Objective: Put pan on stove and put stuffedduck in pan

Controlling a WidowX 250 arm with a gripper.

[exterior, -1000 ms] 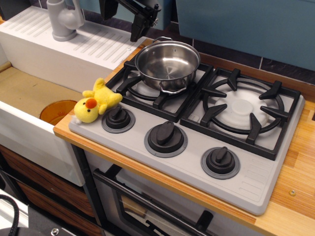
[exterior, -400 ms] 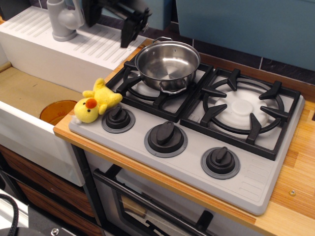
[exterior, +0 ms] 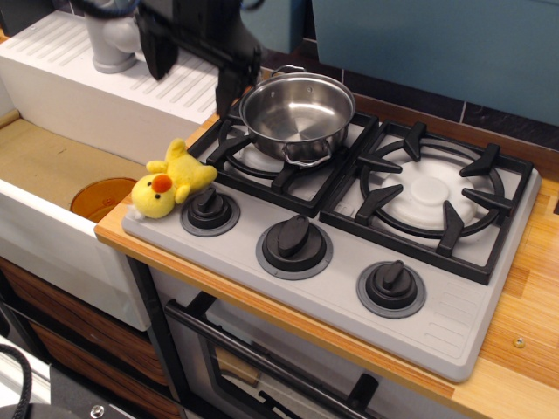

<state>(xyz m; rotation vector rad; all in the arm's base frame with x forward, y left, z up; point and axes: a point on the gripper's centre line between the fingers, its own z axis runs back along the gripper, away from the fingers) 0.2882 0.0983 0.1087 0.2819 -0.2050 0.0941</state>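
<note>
The pan (exterior: 297, 113) stands upright and empty on the left burner of the stove (exterior: 437, 305). The stuffedduck (exterior: 170, 181) lies on its side on the stove's front left corner, touching the left knob (exterior: 210, 209). My gripper (exterior: 194, 77) is open and empty, hanging over the white drainboard just left of the pan and above and behind the duck. One finger (exterior: 225, 92) is close to the pan's left rim, the other finger (exterior: 161, 59) is further left. The gripper touches neither the pan nor the duck.
A sink (exterior: 44, 166) with an orange disc (exterior: 100, 196) lies left of the stove. A grey faucet (exterior: 109, 39) and a white ribbed drainboard (exterior: 79, 61) are at the back left. The right burner (exterior: 432, 192) holds nothing. A wooden counter (exterior: 533, 305) borders the stove.
My gripper has moved left and down from behind the pan, and its fingers have spread wider. The pan and the duck have not moved.
</note>
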